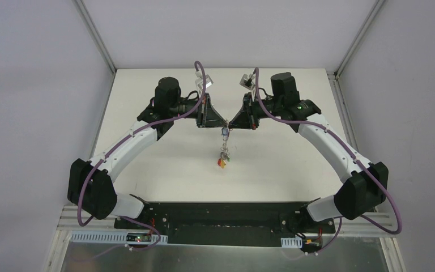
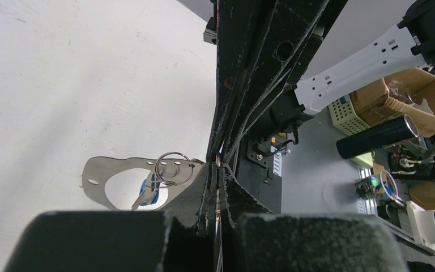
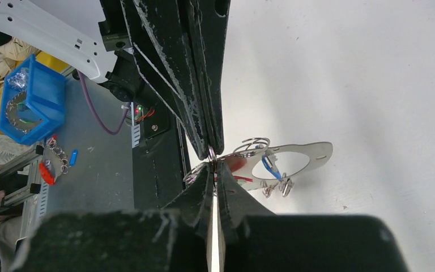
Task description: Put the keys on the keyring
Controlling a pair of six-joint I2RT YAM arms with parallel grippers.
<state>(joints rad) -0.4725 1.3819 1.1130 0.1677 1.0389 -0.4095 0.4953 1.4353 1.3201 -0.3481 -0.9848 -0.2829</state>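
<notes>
Both grippers meet tip to tip above the middle of the white table (image 1: 164, 158). My left gripper (image 1: 223, 122) (image 2: 217, 167) is shut, with a thin grey wire of the keyring (image 2: 218, 215) pinched between its pads. My right gripper (image 1: 231, 123) (image 3: 212, 165) faces it and is shut at the same spot, on a thin ring wire (image 3: 210, 152). A bunch of keys (image 1: 224, 153) dangles below the tips, ending in a red and yellow tag (image 1: 221, 163). The wrist views show a small split ring (image 2: 173, 168), a blue-tagged key (image 2: 149, 191) (image 3: 269, 165) and silver key blades (image 3: 277, 187).
The arms' black base plate (image 1: 215, 218) lies along the table's near edge. Off the table are a blue bin (image 3: 31, 105), a cardboard box (image 2: 402, 93) and a black cylinder (image 2: 376, 137). White walls close in the table's sides and back.
</notes>
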